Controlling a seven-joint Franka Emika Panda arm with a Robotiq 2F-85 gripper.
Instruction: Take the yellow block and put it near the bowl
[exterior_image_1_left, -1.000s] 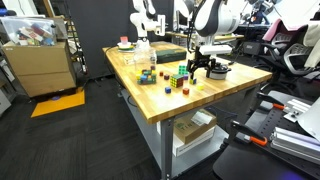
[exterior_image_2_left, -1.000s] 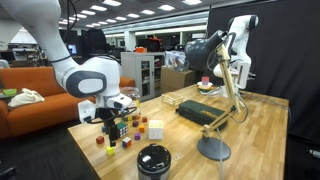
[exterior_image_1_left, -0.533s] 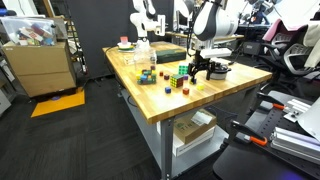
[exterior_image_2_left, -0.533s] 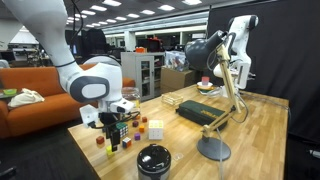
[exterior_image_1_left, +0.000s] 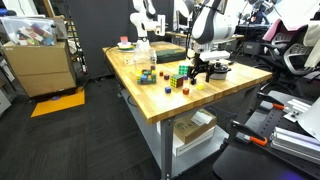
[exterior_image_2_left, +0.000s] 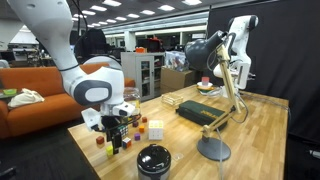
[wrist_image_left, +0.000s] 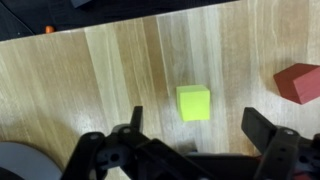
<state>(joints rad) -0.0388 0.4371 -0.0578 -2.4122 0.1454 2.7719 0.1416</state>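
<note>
lowering a touch in the last second, the gripper (wrist_image_left: 198, 124) now hangs with jaws spread apart above the yellow block (wrist_image_left: 194, 102), which lies untouched on the pale wood-grain table (wrist_image_left: 100, 70) near the edge carrying the bowl (exterior_image_2_left: 153, 158); i judge the grasp comes next. the block is a matte, sharp-edged cube; the bowl round, dark and smooth; a red block (wrist_image_left: 300, 82) lies nearby

I can read no text, label, brand or number anywhere; the yellow block (wrist_image_left: 193, 102) under my wrist camera shows plain faces; any print on the cardboard box (exterior_image_1_left: 42, 62) is too small and blurred.
</note>
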